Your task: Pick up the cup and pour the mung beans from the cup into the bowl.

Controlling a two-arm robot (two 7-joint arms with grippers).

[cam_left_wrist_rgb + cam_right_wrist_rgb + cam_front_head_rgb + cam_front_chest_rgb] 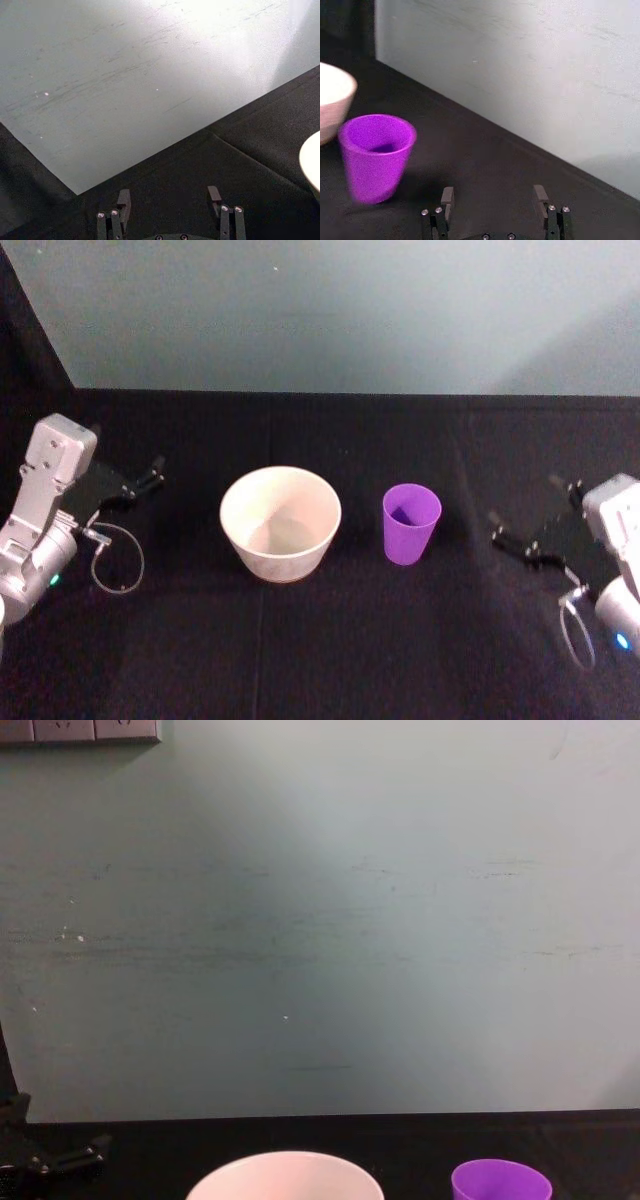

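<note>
- The right gripper (530, 510) hovers low over the black table (300, 640) at its right-hand side. Its two dark fingers are spread wide and hold nothing.
- The cup (411, 523) stands upright on the table to the left of the right gripper, near it but not touching. From the right wrist view it sits ahead of the fingers and off to one side, outside the gap between them.
- Low inside the cup there is a darker patch (382, 148). I can't tell whether it is the mung beans or just shadow, as no single grains can be made out.
- The bowl (280, 523) sits upright past the cup from the right gripper, close beside the cup with a strip of table between them. Its pale inner wall and bottom are in plain sight from above.
- The left gripper (148, 474) is over at the table's left side, with the bowl to its right and well apart from it. Its fingers are also spread wide and hold nothing, and they point toward the pale wall (350, 310) behind the table.
- A thin cable loop (118, 560) hangs from the left arm just behind the left gripper.
</note>
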